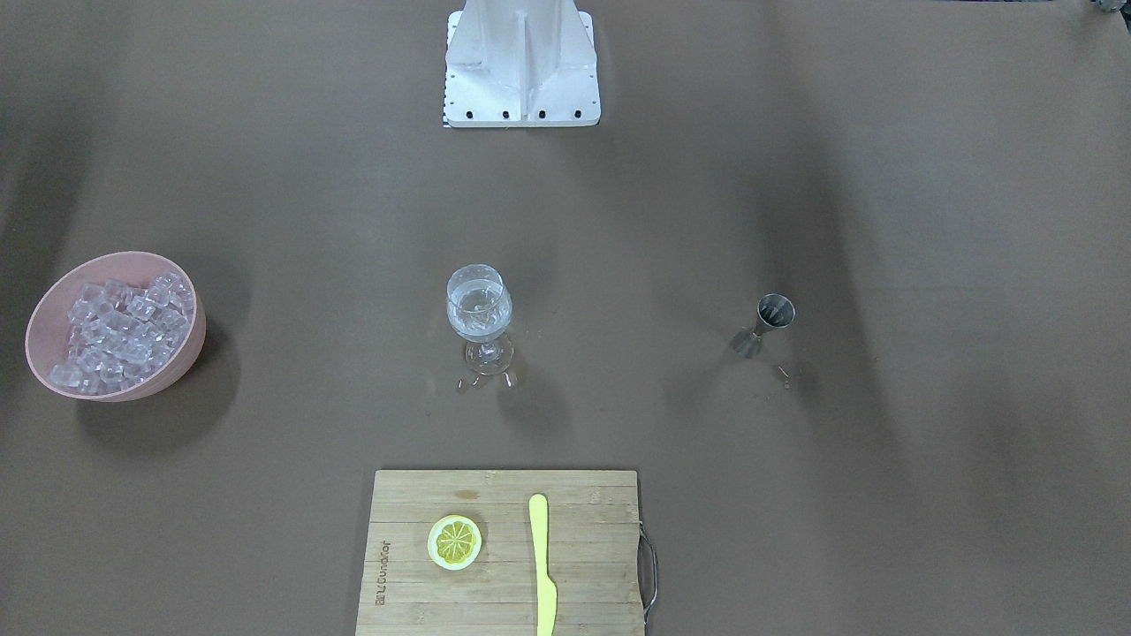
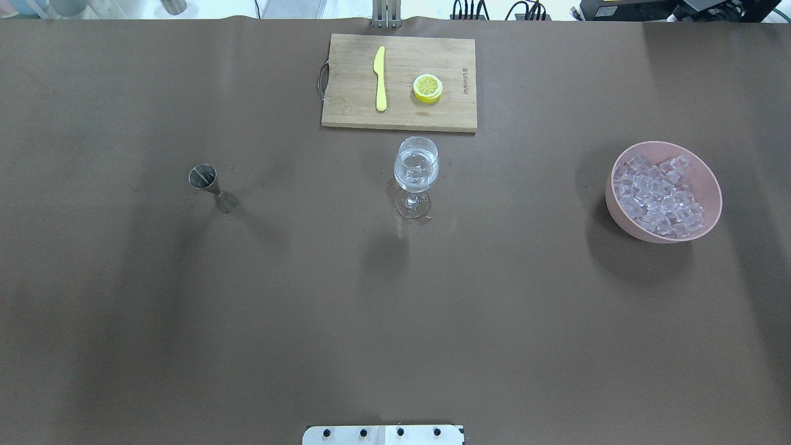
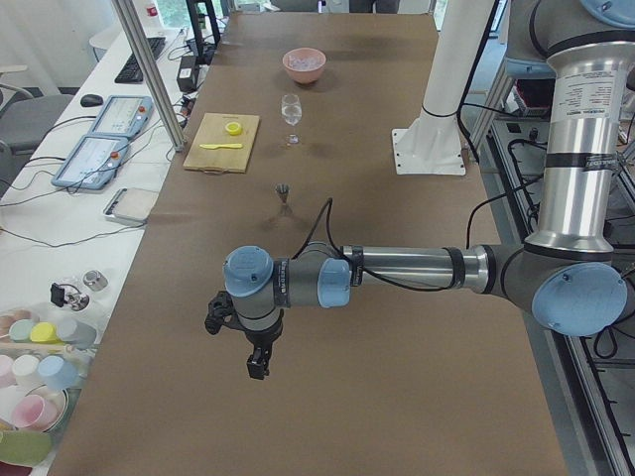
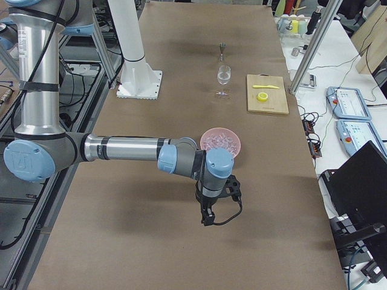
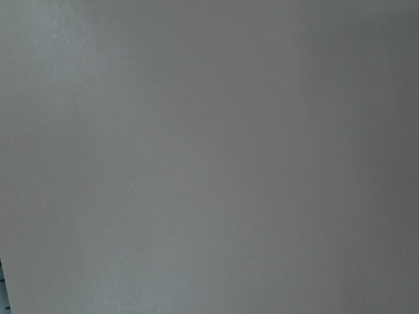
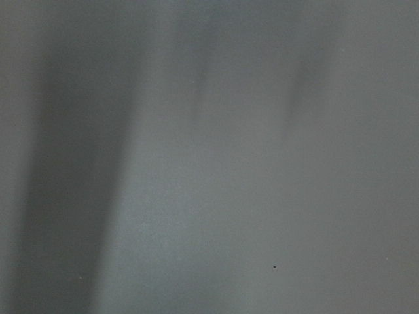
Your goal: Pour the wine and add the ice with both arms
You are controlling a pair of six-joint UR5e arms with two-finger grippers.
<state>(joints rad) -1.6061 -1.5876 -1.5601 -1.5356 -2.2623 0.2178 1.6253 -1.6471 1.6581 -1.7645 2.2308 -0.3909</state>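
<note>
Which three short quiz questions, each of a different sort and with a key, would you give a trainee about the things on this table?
1. True or false: the lemon slice lies on the cutting board, apart from the knife.
2. Where is the heaped ice? A: in the pink bowl. B: on the cutting board. C: on the bare table.
3. Fill in: between the jigger and the pink bowl stands the ____.

Key: 1 true; 2 A; 3 wine glass.
</note>
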